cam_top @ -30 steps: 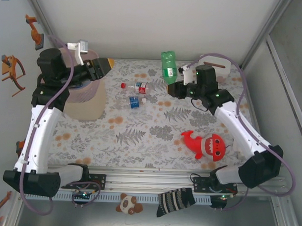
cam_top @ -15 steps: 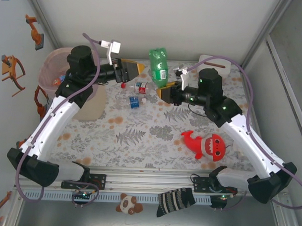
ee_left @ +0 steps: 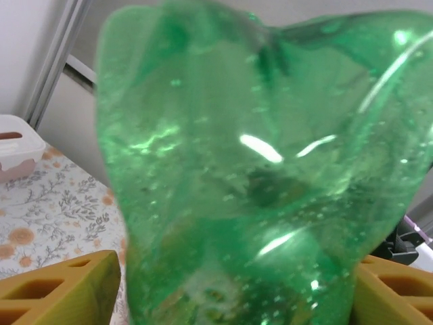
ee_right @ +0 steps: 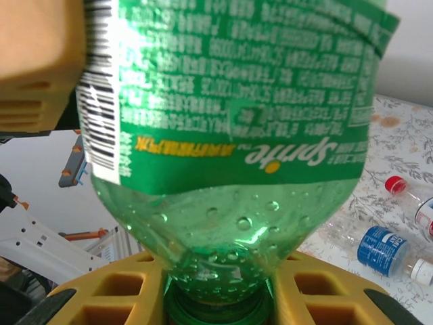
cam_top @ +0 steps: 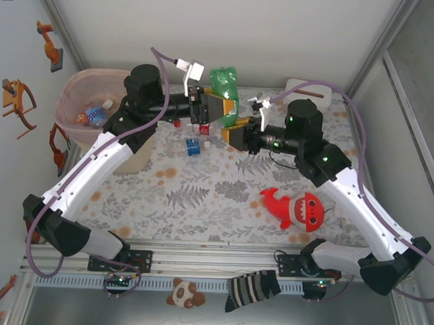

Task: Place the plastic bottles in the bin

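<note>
A green Sprite bottle (cam_top: 224,88) hangs in the air above the back middle of the table. My right gripper (cam_top: 236,129) is shut on its neck, just above the green cap, with the bottle (ee_right: 237,101) rising from the right gripper (ee_right: 216,298). My left gripper (cam_top: 220,105) has come in from the left, and its yellow fingers (ee_left: 61,288) stand against both sides of the bottle's body (ee_left: 257,169). The pink bin (cam_top: 70,93) at the back left holds a few bottles (cam_top: 96,114). A red-label bottle (cam_top: 202,126) and a blue-label bottle (cam_top: 192,147) lie on the cloth under my left arm.
A red shark plush (cam_top: 297,208) lies at the right of the table. A white box (cam_top: 305,88) stands at the back right. A striped sock (cam_top: 252,288) and a small plush (cam_top: 185,293) rest on the front rail.
My left arm swung right from above the bin to the green bottle and its jaws came in round the body. My right gripper carried the bottle leftward.
</note>
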